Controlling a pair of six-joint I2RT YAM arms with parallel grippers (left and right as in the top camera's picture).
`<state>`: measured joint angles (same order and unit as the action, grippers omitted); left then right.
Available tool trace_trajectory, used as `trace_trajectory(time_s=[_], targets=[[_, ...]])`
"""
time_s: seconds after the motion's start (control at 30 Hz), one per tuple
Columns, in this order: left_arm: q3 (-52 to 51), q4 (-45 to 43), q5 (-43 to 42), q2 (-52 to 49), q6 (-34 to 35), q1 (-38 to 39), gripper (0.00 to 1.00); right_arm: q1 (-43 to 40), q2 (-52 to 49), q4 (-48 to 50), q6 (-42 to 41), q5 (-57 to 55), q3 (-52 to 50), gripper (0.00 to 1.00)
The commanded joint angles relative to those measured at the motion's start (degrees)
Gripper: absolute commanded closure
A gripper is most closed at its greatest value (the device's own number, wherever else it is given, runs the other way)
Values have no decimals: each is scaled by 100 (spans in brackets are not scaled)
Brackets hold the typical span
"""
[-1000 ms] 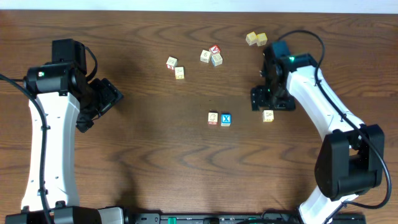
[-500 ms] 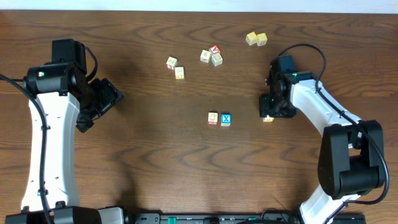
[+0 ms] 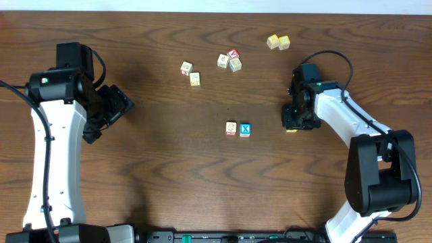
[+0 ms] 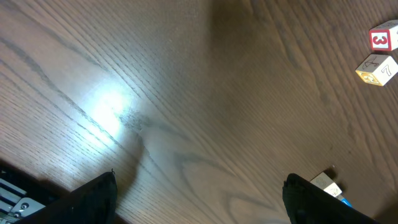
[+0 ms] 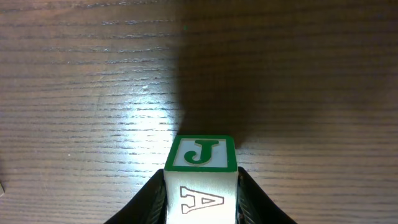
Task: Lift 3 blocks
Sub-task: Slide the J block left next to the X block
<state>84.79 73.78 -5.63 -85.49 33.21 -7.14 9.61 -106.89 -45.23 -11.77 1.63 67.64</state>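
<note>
Overhead: even, fairly bright light from above. The table [image 3: 202,182] is sharp, grain readable, shadows soft and faint. Left wrist view: hot white glare patch on the wood left of centre (nearly blown out), and the far side goes dim toward the right. The left gripper [image 4: 200,182] tips are dark, soft-edged blobs at the near corners. Right wrist view: glare sheen left of centre, heavy shadow far right behind the block [image 5: 200,163], whose lettering is crisp.

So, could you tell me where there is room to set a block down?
The table is bare between the left gripper and the cream block, and along the front. It is crowded at the back, around the red-topped cluster, and by the right gripper, shut on the J block.
</note>
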Motion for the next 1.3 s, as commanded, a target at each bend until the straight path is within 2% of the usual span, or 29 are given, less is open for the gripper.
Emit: trace_trajectory(time_s=[0.0,0.17,0.37,0.63,0.97,1.27], targets=[[72,37,33,20,9,-24,14,103,-39,-46,-173,39,-37,76],[72,37,33,20,9,-24,15,323,-39,-79,-304,258,-37,76],[72,35,33,20,9,-24,14,621,-39,-37,-850,793,-37,76],[72,37,33,20,9,-24,14,1123,-39,90,-1458,807,-37,75],[72,37,33,20,9,-24,14,1403,-39,332,-1574,529,-37,73],[72,37,33,20,9,-24,14,1403,-39,448,-1276,378,-37,71]])
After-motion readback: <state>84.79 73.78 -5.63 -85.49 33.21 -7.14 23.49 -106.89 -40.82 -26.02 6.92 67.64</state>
